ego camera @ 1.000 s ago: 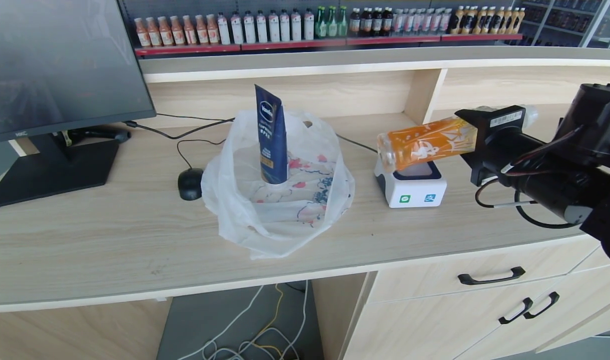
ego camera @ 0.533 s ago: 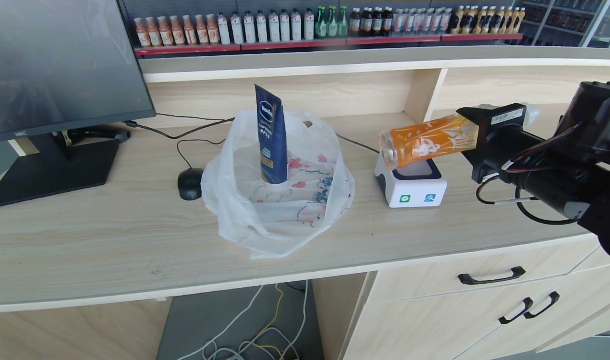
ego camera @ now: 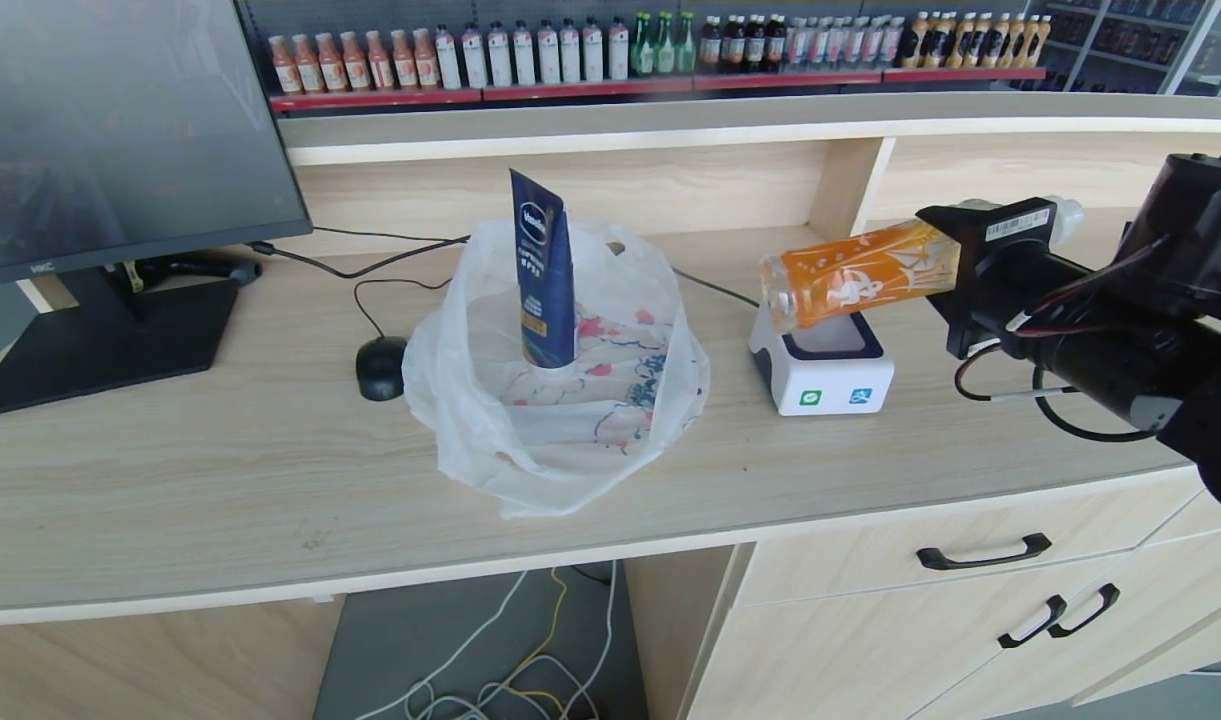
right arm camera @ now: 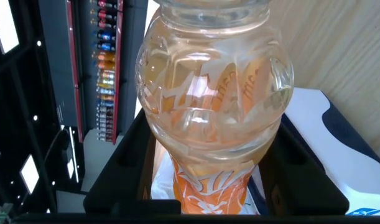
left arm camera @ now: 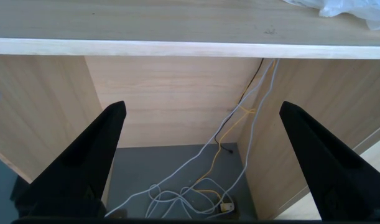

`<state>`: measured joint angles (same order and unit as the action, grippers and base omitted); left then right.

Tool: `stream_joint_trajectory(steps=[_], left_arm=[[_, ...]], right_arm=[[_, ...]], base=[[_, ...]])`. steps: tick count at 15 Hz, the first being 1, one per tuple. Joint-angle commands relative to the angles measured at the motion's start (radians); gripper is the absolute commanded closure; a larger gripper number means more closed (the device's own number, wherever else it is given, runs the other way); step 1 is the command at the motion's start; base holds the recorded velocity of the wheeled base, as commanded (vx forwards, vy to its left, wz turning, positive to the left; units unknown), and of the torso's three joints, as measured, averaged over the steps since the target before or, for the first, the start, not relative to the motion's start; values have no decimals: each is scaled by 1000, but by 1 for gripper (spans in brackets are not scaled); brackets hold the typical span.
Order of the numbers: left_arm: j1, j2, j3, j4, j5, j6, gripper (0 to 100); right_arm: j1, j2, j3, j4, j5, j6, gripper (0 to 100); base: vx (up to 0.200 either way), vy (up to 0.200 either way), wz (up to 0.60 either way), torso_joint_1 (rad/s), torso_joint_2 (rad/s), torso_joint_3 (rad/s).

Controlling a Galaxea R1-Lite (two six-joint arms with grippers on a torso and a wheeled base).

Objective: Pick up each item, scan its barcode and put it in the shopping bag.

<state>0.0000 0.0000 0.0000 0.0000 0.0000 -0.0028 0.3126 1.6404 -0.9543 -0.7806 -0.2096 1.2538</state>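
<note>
My right gripper (ego camera: 955, 265) is shut on an orange-labelled drink bottle (ego camera: 855, 272), held lying sideways just above the white barcode scanner (ego camera: 822, 370) on the counter. The bottle's base points toward the bag. In the right wrist view the bottle (right arm camera: 217, 124) sits between the black fingers (right arm camera: 127, 155) with the scanner (right arm camera: 339, 149) behind it. A translucent white shopping bag (ego camera: 555, 370) lies open at the counter's middle with a dark blue tube (ego camera: 543, 270) standing upright in it. My left gripper (left arm camera: 202, 162) is open, below the counter's front edge, facing the cabinet recess.
A black monitor (ego camera: 120, 130) on its stand fills the counter's left end. A black mouse (ego camera: 381, 367) with its cable lies just left of the bag. Drawers with black handles (ego camera: 982, 553) are under the counter on the right. Cables (left arm camera: 208, 186) hang in the recess.
My right gripper has held the bottle in about the same place above the scanner. The bag and tube have not moved.
</note>
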Motion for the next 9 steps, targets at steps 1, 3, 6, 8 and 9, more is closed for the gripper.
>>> stream_joint_trajectory(steps=[1,3,6,8,9], left_arm=[[0,0,0,0,0,0,0],[0,0,0,0,0,0,0],[0,0,0,0,0,0,0],[0,0,0,2,0,0,0],[0,0,0,0,0,0,0]], right_arm=[[0,-7,-11,1,-1,-8,100],[7,-22,-17,3,1,-77,100],[22,-36,-29,3,1,-166,100],[59,-51,-37,4,-1,-248,100],[82,-60,-37,4,-1,-300,100]], base=[[0,0,0,0,0,0],[0,0,0,0,0,0],[0,0,0,0,0,0],[0,0,0,0,0,0],[0,0,0,0,0,0]])
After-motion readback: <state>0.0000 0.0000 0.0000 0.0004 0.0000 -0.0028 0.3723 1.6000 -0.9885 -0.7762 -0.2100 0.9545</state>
